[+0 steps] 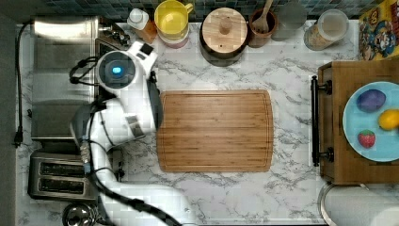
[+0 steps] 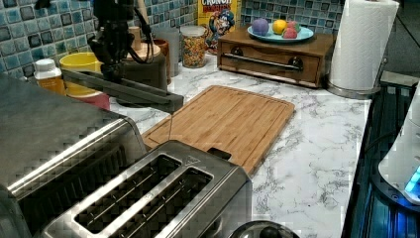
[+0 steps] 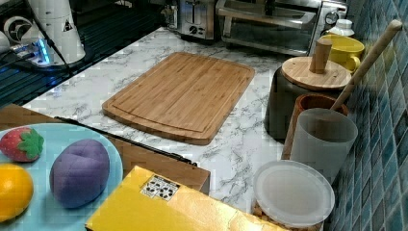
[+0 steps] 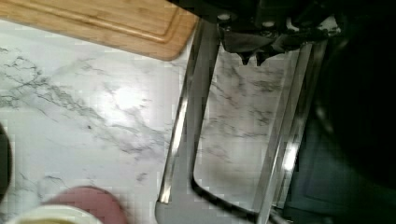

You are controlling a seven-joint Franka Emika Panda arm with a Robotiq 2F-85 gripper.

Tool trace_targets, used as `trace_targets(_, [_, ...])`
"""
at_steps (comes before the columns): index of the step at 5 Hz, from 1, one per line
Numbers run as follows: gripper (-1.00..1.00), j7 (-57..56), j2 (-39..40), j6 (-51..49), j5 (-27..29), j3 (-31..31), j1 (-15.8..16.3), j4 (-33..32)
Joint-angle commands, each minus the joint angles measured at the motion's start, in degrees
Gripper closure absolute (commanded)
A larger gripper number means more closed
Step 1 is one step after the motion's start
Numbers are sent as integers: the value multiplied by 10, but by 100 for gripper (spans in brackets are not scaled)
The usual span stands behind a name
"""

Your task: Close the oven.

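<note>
Marble counter: oven door open beneath end effector.

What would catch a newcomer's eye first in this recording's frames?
Probably the oven door, hanging open and nearly level over the marble counter, with the gripper right above it beside the oven. Next, the large wooden cutting board in the counter's middle. Then the blue plate of colourful toy fruit on a wooden drawer box at the top view's right.
</note>
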Motion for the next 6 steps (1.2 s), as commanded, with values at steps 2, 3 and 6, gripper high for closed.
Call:
trace_targets(2, [100,254,-48,-56,-242,-5,177,121])
trace_targets(3, [100,295,-94,-22,-254,-10,163,82])
trace_targets(6, [100,266,-148,-49,-202,1,147,58])
